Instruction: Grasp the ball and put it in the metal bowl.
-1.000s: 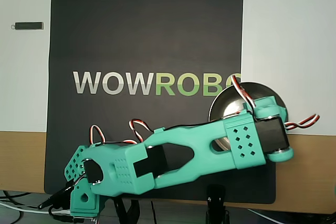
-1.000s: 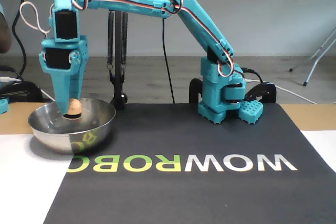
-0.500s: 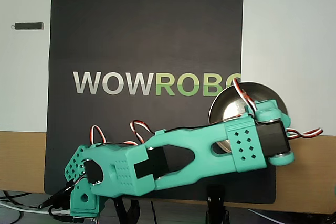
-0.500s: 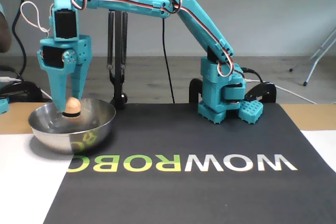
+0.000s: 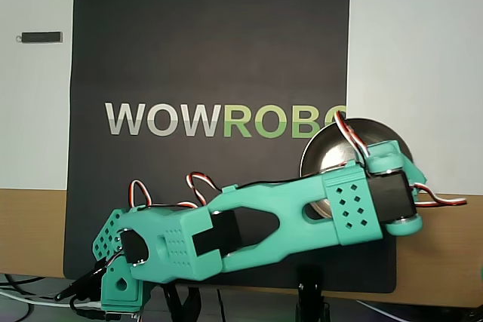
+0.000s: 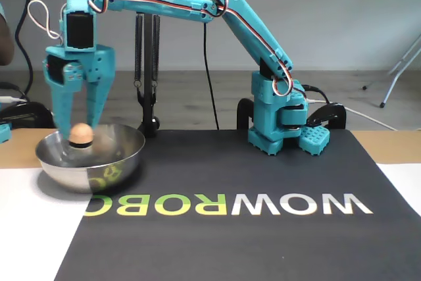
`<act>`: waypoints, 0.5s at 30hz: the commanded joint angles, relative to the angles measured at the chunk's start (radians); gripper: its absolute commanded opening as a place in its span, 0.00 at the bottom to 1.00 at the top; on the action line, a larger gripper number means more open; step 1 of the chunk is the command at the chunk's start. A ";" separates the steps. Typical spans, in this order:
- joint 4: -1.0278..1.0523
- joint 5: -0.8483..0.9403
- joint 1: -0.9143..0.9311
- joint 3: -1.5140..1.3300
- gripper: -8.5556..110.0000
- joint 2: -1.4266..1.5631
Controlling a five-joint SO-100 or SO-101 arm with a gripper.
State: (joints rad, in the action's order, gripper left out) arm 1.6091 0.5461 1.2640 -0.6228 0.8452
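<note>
One teal arm (image 6: 197, 4) reached from its base at right centre of the fixed view across to the left side of the frame, where its claw (image 6: 77, 123) pointed straight down over the metal bowl (image 6: 99, 162). The claw's two fingers stood spread apart, gripping nothing. The ball (image 6: 81, 134), pale tan, sat inside the bowl at its left part, just below and between the fingertips; whether a fingertip touched it could not be told. The bowl rested at the lower left of that view, straddling the edge of the black mat (image 6: 263, 228) and the white sheet (image 6: 33, 228) on the worktop (image 6: 388, 144).

In the overhead view the arm (image 5: 256, 224) lay across the lower half of the frame, and its wrist covered much of the bowl (image 5: 324, 152) at right centre, so the ball and the claw were hidden there. The mat (image 5: 211, 43) carried the lettering "WOWROBO" (image 5: 219, 120) across the middle. A small dark stick-shaped object (image 5: 41, 36) lay on the white sheet at the upper left.
</note>
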 commanded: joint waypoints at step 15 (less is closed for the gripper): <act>0.002 -0.034 -0.009 0.037 0.24 0.020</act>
State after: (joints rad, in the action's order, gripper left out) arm 1.6076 0.5185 1.2625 -0.6228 0.8452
